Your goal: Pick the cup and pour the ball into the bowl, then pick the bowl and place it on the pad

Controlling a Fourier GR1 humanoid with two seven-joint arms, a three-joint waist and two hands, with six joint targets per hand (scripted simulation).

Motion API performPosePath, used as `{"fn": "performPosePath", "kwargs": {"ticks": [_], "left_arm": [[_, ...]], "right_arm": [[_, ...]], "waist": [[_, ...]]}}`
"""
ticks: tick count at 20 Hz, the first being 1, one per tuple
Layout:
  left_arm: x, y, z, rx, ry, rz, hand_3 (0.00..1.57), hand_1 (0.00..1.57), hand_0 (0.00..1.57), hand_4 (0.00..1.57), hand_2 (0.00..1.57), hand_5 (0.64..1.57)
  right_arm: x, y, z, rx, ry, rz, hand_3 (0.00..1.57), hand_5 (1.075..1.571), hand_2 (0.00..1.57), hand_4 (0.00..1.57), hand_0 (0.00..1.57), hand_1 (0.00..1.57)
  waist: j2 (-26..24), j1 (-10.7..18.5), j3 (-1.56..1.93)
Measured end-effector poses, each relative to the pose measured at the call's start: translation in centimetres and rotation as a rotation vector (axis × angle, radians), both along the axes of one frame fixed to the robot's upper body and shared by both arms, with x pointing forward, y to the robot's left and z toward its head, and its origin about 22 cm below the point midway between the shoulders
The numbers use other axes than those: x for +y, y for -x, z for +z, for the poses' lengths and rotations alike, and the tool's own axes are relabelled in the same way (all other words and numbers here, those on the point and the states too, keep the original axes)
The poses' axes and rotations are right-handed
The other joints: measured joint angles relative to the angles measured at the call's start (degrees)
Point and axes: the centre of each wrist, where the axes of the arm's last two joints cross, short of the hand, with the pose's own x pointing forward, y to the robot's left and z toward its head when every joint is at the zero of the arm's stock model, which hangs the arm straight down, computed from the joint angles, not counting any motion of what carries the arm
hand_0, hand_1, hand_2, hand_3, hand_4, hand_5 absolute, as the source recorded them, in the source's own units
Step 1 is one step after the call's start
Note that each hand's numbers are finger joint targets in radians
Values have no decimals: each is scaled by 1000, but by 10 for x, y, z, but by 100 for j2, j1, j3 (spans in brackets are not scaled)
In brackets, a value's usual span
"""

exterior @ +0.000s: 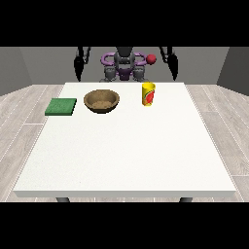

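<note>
Front view: a large white rectangular table [126, 146] fills most of the scene, with the dark-bodied humanoid robot [124, 65] small behind its far edge, purple rings at its hips. Its two arms hang down at either side of the torso, behind the table's far edge and well apart from everything on it. The hand at the view's left [79, 68] is black and points downward; whether its fingers are straight or curled cannot be told, and it holds nothing. The hand at the view's right [173, 67] hangs the same way, and its fingers cannot be made out either. A small red ball [151, 59] shows beside the robot's hip at the view's right, above the cup; what it rests on cannot be told. On the far part of the table stands a yellow cylindrical cup with a red mark on its side [148, 94], upright, right of centre. To the left of it, apart from it, sits a round brown wooden bowl [101, 101], upright with its opening facing up. Further left, near the table's left edge, a flat green square pad [61, 107] lies flat, just beside the bowl but not touching it.
</note>
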Motion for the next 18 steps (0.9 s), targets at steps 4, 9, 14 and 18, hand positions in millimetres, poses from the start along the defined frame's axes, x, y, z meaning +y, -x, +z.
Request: {"fn": "performPosePath", "kwargs": {"ticks": [4,9,14,18], "left_arm": [[5,-1,15,-17,-19,-5,0,0,0,0,0,1562],[-15,12,17,47,124,-45,0,0,0,0,0,1561],[-25,40,26,131,222,-46,0,0,0,0,0,1553],[-39,50,51,88,241,-57,0,0,0,0,0,1549]], "right_arm": [[-2,-1,15,-20,10,6,0,1570,0,583,0,0],[4,16,10,75,-87,11,0,1570,0,517,0,0],[6,44,15,182,-178,-24,0,1570,0,524,0,0],[5,55,36,144,-197,-24,0,1570,0,488,0,0]], "waist": [[-744,5,-71],[-1960,-46,-138],[-2662,-34,-162],[-2418,-45,-169]]}}
